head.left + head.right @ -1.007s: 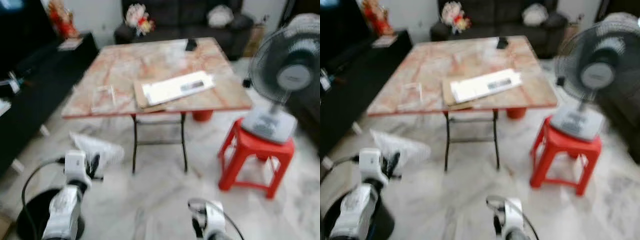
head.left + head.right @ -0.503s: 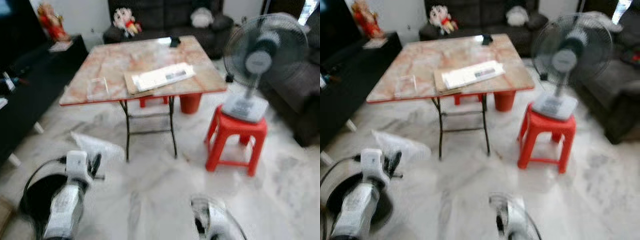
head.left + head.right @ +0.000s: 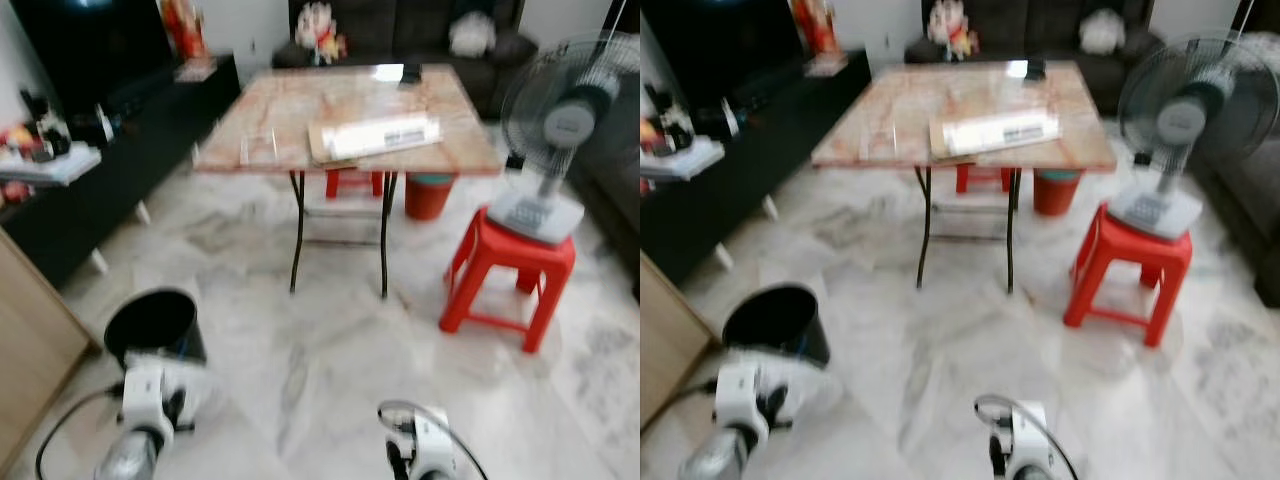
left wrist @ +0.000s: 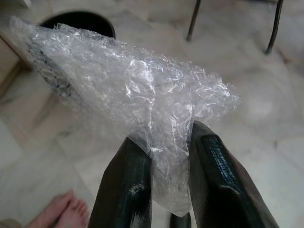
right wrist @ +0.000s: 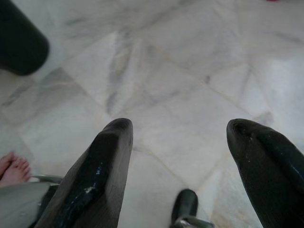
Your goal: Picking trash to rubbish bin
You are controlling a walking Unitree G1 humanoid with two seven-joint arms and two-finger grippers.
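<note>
Left end effector (image 4: 166, 156) clamped on wrap; right end effector (image 5: 183, 142) spread wide.

Bin (image 3: 155, 325) sits on the floor front-left, just ahead of the left gripper (image 4: 166, 156) holding bubble wrap (image 4: 128, 99). Folding table (image 3: 290, 150) stands farther ahead with papers (image 3: 380, 135) on top, probably a stack, blurred. Right of it, a stool (image 3: 510, 275) carries a fan (image 3: 560, 120).

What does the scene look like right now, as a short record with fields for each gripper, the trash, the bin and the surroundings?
left gripper: shut on bubble wrap, low near the bin
right gripper: open, holding nothing, above marble floor
bin: black, upright on floor, ahead of left gripper
surroundings: folding table, fan on red stool
person: bare foot on floor
</note>
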